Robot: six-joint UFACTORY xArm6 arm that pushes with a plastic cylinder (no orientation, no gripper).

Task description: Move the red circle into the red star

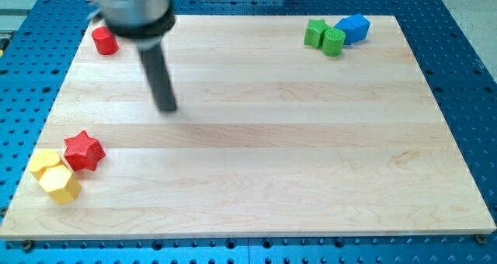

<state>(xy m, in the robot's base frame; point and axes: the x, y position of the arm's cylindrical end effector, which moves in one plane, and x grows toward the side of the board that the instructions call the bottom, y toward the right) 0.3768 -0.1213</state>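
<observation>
one high, steep view down over the whole wooden board [272, 140], blue perforated table [466, 78] around it

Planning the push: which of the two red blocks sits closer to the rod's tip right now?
The red circle, near the view's top left, is farther from my tip; the red star lies closer, beside the yellow blocks.

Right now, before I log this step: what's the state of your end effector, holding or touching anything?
No jaws here, only a rod: my tip holds nothing and touches no block.
It stands toward the view's bottom-right of the red circle, well above the red star.
</observation>
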